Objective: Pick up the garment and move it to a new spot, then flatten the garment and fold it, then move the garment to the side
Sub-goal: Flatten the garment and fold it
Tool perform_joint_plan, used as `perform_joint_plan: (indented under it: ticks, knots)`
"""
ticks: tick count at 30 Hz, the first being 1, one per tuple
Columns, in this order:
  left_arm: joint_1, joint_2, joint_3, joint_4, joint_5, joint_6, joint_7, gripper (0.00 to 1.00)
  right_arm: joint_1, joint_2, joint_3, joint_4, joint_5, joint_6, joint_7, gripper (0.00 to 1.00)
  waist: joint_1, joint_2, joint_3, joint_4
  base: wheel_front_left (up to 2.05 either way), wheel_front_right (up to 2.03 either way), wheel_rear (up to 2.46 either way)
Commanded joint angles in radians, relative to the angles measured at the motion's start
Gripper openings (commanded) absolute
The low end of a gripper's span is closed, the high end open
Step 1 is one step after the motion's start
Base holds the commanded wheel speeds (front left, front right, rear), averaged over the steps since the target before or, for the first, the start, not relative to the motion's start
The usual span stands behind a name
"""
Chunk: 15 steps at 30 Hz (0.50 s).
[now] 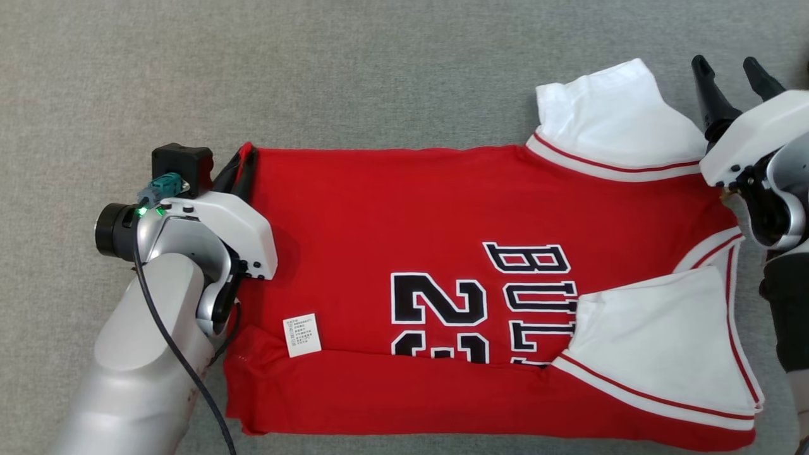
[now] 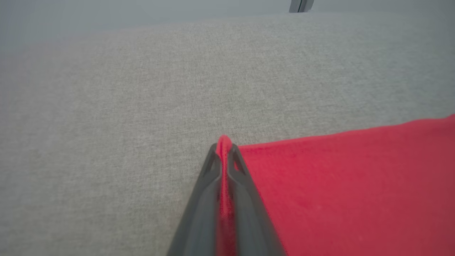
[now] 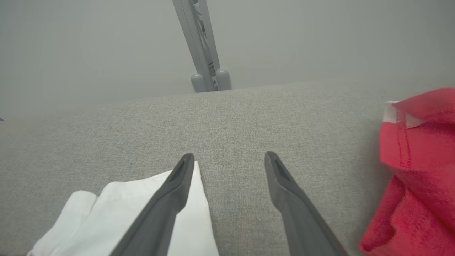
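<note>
Jersey [image 1: 442,208]: red, white sleeves, flat. We see left end effector [image 1: 244,155] pinching its 10 o'clock corner, right end effector [image 1: 725,64] spread; desk [image 1: 316,76] free toward 12.

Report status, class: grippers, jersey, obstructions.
Left gripper shut on jersey corner. Right gripper open, empty, beside white sleeve. Jersey flat, near edge folded over. Nothing in the way.

A counter [image 1: 316,76] covered in grey woven cloth is seen across the head view. In the right wrist view, a grey metal strut [image 3: 199,42] is seen slanting up beyond the counter's far edge, and two rounded ends [image 3: 211,81] are seen at its foot. The background behind it is blurred and pale grey.
</note>
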Motion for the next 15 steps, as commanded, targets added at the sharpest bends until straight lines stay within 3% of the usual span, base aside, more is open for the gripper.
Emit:
perform_joint_plan:
  ticks: [1,15]
  knots:
    - [-0.022,-0.001,-0.005,0.000,-0.001,-0.004,-0.004,0.00,-0.033,-0.015,0.012,0.023,0.010,0.000,0.019,1.00,0.0000,0.0000,0.013,0.016,0.00,0.00,0.00]
    - [-0.042,-0.035,-0.041,0.023,0.000,-0.014,-0.015,0.00,-0.160,-0.073,0.152,0.156,0.066,0.000,0.125,1.00,0.0000,0.0000,0.043,0.073,0.00,0.00,0.00]
